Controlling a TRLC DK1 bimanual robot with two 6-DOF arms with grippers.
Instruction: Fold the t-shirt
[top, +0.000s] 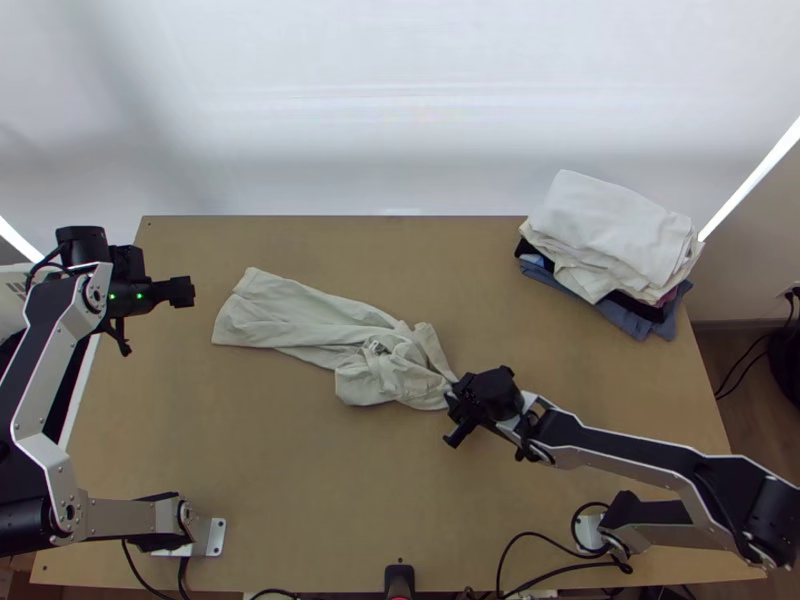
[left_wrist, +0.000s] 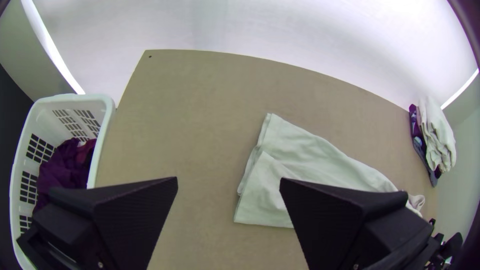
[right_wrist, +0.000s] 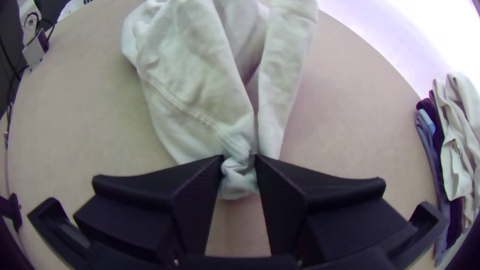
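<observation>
The pale t-shirt (top: 300, 320) lies across the middle of the table, its left part flatter and its right part bunched. My right gripper (top: 455, 393) is at the shirt's right end, low over the table. In the right wrist view my right gripper (right_wrist: 240, 172) is shut on a gathered bit of the t-shirt (right_wrist: 195, 75). Off to the left, my left gripper (top: 185, 291) is apart from the cloth near the table's left edge. The left wrist view has my left gripper (left_wrist: 227, 185) open with nothing between its fingers, the shirt (left_wrist: 315, 165) lying beyond.
A stack of folded clothes (top: 610, 240) sits at the table's back right corner. Beside the table's left edge stands a white basket (left_wrist: 102, 145) holding purple cloth (left_wrist: 65, 167). Cables (top: 560, 570) run along the near edge.
</observation>
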